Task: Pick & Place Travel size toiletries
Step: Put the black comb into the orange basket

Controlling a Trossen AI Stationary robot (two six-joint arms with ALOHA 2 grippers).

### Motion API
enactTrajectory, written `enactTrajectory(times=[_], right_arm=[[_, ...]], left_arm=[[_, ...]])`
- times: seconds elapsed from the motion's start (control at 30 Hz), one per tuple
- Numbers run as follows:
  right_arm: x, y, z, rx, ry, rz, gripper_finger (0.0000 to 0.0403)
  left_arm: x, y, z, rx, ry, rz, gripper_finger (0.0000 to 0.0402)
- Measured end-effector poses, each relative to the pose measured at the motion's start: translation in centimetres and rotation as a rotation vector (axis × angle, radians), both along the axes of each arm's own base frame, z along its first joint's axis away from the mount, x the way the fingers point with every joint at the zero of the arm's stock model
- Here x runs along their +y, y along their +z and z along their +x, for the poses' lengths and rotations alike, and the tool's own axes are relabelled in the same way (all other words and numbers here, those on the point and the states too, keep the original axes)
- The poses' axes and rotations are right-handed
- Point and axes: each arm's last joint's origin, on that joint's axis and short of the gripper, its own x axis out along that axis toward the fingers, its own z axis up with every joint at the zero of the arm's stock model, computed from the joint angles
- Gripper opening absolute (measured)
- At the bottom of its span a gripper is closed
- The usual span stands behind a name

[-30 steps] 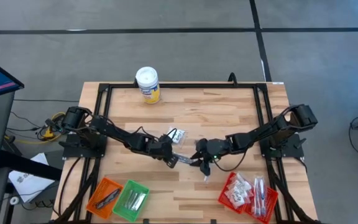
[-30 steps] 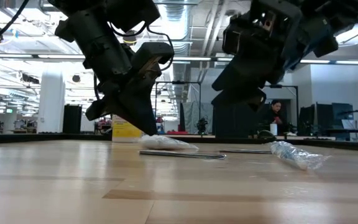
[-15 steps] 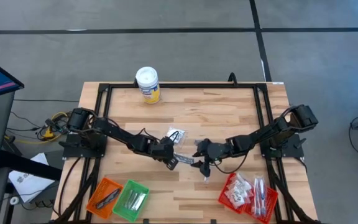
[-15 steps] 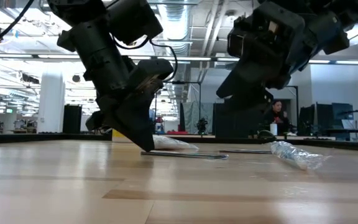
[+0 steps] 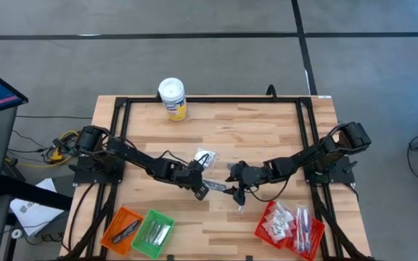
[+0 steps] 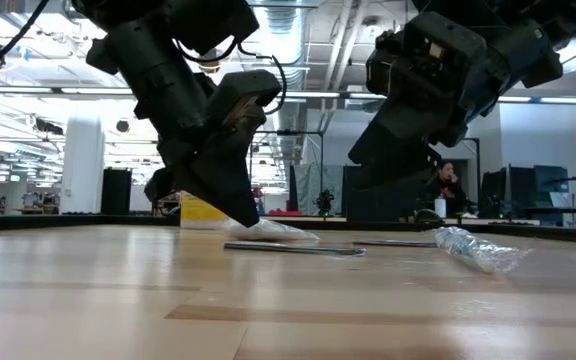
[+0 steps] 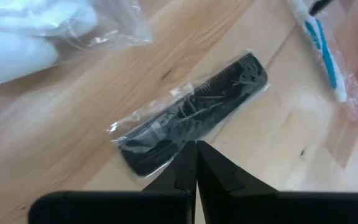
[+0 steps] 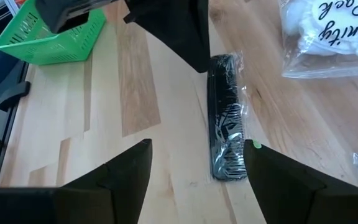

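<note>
high view: the wrapped black comb (image 5: 214,187) lies mid-table between the left claw (image 5: 199,190) and right claw (image 5: 236,190). left wrist view: left claw (image 7: 196,163), fingers pressed together and empty, sits just beside the comb (image 7: 194,112). right wrist view: right claw (image 8: 197,163) gapes wide, holding nothing, comb (image 8: 225,142) lying between its fingers.
</note>
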Motion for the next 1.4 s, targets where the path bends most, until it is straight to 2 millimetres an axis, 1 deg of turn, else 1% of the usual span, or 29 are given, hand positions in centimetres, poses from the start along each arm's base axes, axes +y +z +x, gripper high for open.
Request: enactTrajectory(times=[0.7,0.9,1.1,1.4], right_arm=[[0.0,0.0,0.0,0.001,0.013,-0.002,0.0246],[0.0,0.0,0.0,-0.002,0.013,-0.020,0.0246],[-0.1,0.0,0.0,-0.008,-0.003,-0.064,0.0246],[-0.5,0.0,0.1,-0.006,-0.018,-0.066,0.0246]], left_arm=[[0.2,0.0,0.1,-0.007,-0.020,0.029,0.0001],[0.1,-0.7,0.2,0.018,-0.019,0.033,0.0001],[0.2,-1.0,0.1,0.034,-0.022,0.031,0.0001],[0.0,-2.0,0.4,0.052,-0.027,0.014,0.0001]])
